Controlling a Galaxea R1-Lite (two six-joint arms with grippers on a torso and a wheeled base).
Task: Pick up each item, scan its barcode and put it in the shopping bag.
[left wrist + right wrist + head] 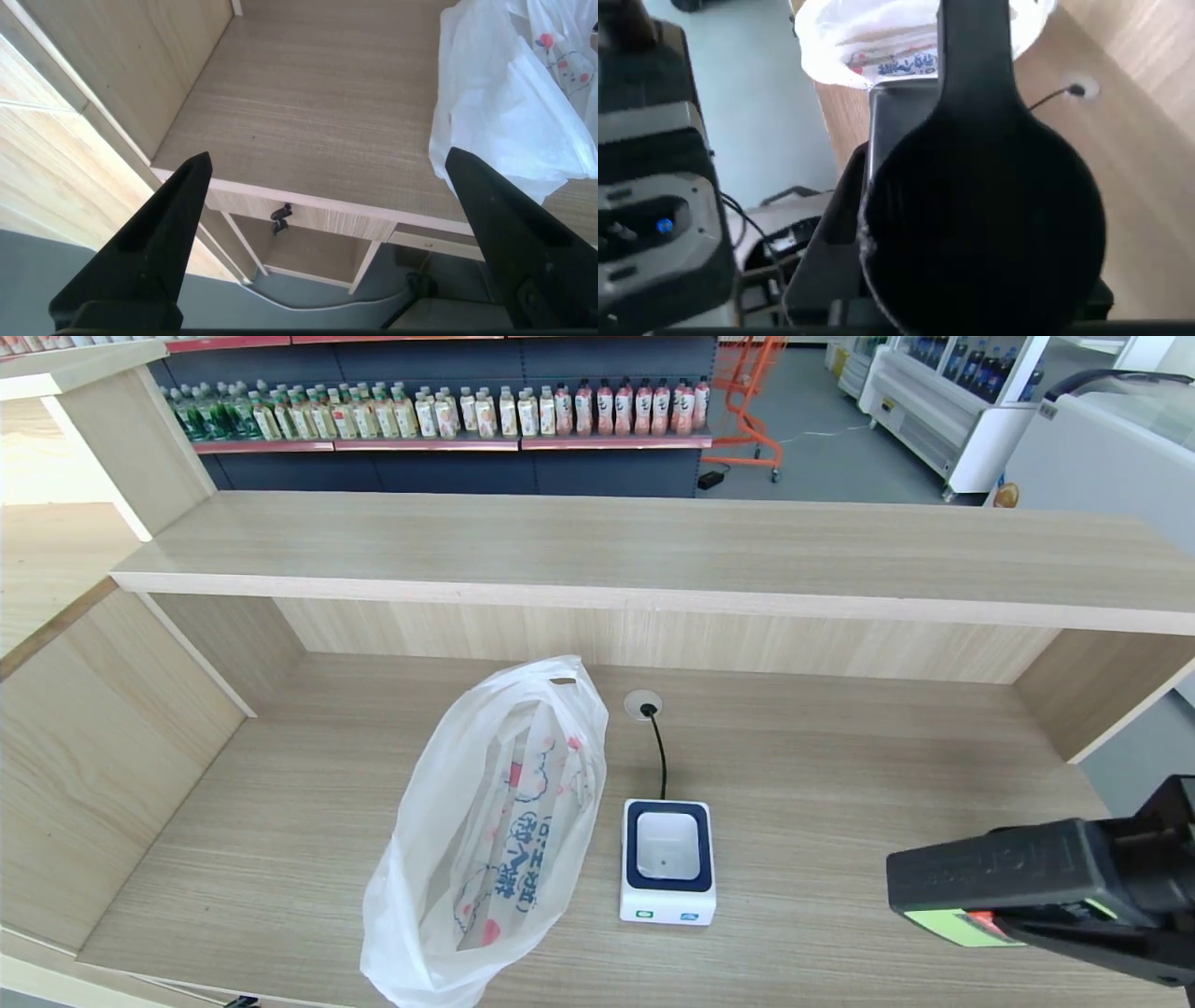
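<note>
A white plastic shopping bag [411,896] lies open on the wooden counter, left of centre. It has pink and blue print. Just to the bag's right sits the white barcode scanner [667,861] with its dark-framed window facing up. My left gripper [329,157] hangs open and empty over the counter's front left edge, with the bag [505,103] off to one side. My right gripper [934,896] is raised over the counter's front right, well right of the scanner. A dark shape blocks most of the right wrist view; the bag [822,37] peeks past it.
A black cable [659,747] runs from the scanner to a grommet [643,705]. A raised ledge [653,560] and side walls [112,747] enclose the counter. A key [280,217] sits under the front edge. Bottle shelves [448,415] and freezers [943,401] stand behind.
</note>
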